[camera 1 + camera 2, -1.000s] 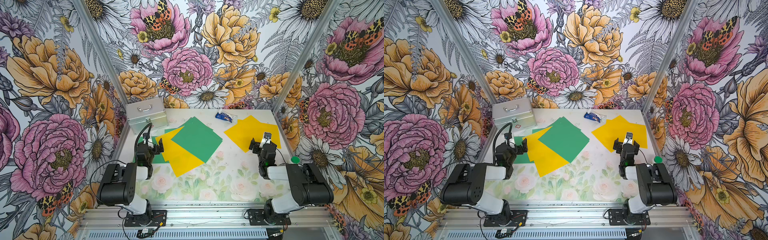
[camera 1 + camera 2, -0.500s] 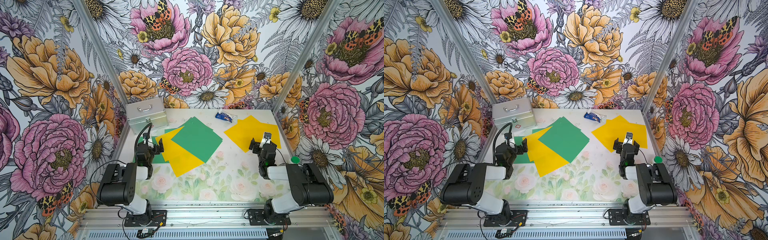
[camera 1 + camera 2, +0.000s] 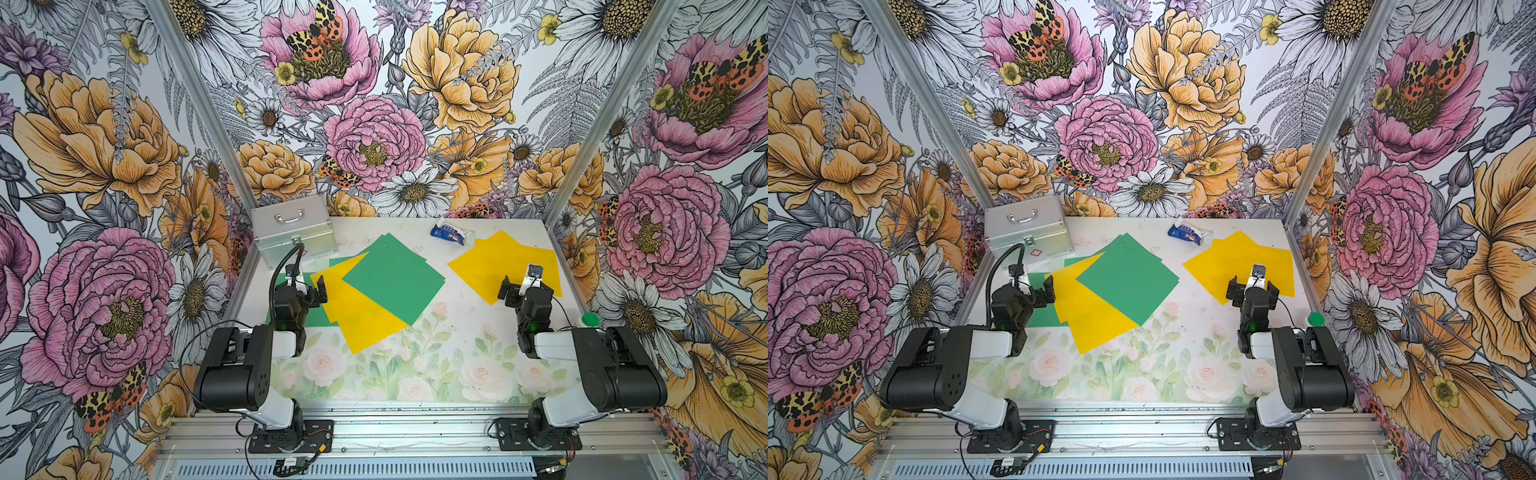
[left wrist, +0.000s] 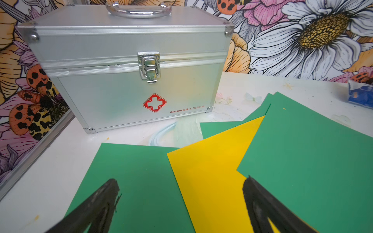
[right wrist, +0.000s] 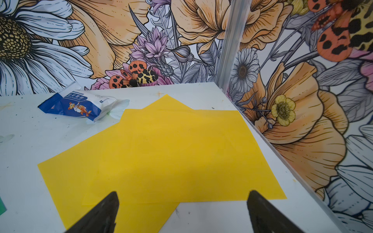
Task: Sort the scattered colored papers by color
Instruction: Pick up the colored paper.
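2 right fingers (image 5: 101, 213) over yellow papers (image 5: 171, 151)

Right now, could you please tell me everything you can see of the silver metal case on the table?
The silver, box-shaped, aluminium-looking case stands upright and shut in the table's far left corner, beside the flowered wall. Its lid carries a shiny curved handle; a metal latch is fastened across the seam, and the corners have riveted caps. The front bears a red-and-white cross emblem and small red lettering. Only the table touches it; the green paper sheets lie apart.
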`<state>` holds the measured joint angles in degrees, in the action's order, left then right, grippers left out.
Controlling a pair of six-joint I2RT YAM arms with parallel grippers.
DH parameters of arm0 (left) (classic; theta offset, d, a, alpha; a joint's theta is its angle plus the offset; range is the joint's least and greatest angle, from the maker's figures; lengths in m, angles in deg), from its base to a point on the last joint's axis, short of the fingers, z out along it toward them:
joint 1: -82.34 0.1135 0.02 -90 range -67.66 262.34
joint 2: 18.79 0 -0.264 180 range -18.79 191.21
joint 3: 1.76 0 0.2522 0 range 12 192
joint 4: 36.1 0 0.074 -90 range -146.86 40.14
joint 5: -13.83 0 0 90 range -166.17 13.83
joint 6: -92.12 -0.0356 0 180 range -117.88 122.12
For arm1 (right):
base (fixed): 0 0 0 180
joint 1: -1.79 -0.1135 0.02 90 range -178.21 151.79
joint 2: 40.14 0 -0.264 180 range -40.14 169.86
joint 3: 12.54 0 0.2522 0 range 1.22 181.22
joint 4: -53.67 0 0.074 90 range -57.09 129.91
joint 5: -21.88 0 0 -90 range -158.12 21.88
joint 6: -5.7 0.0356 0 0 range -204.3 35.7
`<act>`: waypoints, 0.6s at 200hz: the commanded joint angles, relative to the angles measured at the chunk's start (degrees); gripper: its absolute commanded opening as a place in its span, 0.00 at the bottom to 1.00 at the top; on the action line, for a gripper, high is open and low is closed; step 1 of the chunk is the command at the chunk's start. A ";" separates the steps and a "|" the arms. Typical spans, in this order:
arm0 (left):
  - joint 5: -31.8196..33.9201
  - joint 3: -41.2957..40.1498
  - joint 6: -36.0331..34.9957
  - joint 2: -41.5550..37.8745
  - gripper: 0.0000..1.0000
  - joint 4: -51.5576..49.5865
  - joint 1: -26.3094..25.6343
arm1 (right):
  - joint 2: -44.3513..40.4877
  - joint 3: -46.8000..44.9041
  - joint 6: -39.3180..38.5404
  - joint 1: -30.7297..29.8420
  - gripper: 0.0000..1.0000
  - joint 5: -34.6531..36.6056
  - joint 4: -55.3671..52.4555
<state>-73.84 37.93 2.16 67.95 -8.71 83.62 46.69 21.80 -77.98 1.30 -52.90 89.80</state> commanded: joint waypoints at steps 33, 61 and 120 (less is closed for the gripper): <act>17.84 21.12 -2.31 -6.65 0.99 -33.40 -4.71 | -6.43 19.76 -0.27 -2.15 1.00 -3.84 -36.16; 20.44 27.81 1.88 -7.61 0.99 -41.23 -10.39 | -3.94 34.39 5.24 -3.10 1.00 -6.03 -52.93; 10.96 34.80 21.46 -2.96 0.98 -48.80 -17.44 | 2.92 42.55 18.93 -6.72 1.00 -29.29 -58.59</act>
<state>-59.03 71.85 13.28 62.16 -52.65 65.95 45.05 63.76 -66.98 -3.58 -69.88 38.24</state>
